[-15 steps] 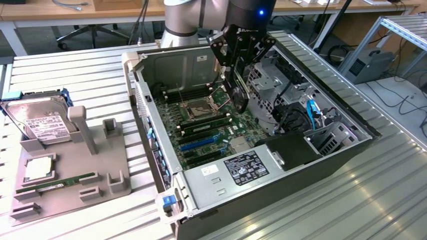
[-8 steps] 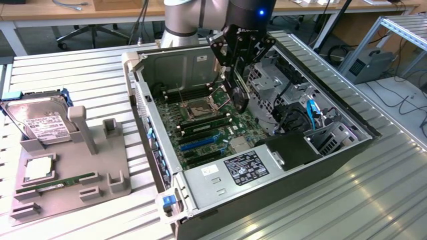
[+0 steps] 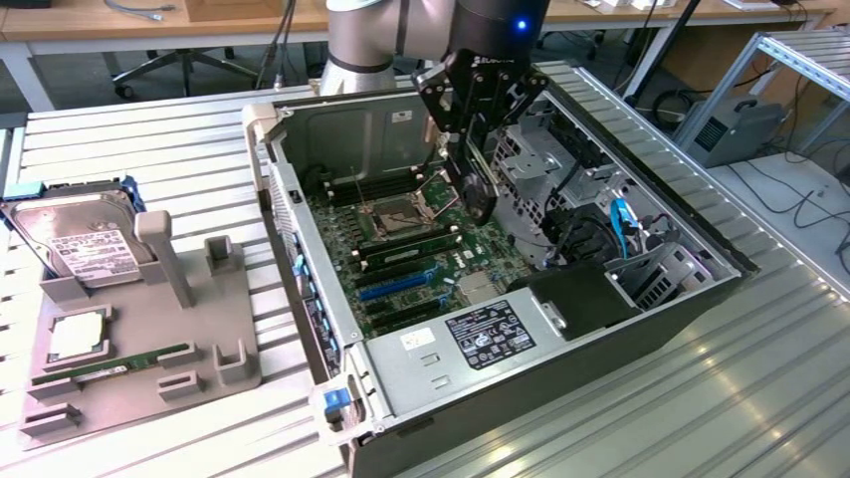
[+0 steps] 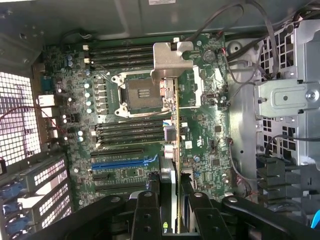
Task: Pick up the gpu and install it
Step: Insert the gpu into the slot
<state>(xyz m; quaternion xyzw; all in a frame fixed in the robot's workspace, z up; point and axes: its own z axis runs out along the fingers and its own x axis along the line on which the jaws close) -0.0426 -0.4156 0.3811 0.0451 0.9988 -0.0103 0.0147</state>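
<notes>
Item: gpu [image 4: 178,125], clamped edge-on in claw [image 4: 175,192] over motherboard [image 4: 210,145]. Handling: card edge should sit level and parallel with blue slot [image 4: 125,162].

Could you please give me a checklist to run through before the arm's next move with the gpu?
1. Grip: ok, the pincer is shut on the gpu, which is held edge-on.
2. Case open: ok, the side is off the case.
3. Blue slot free: ok, nothing is in it.
4. gpu seated: not ok, it hangs above the motherboard.
5. gpu lined up with the slot: not ok, it points across the slot.
</notes>
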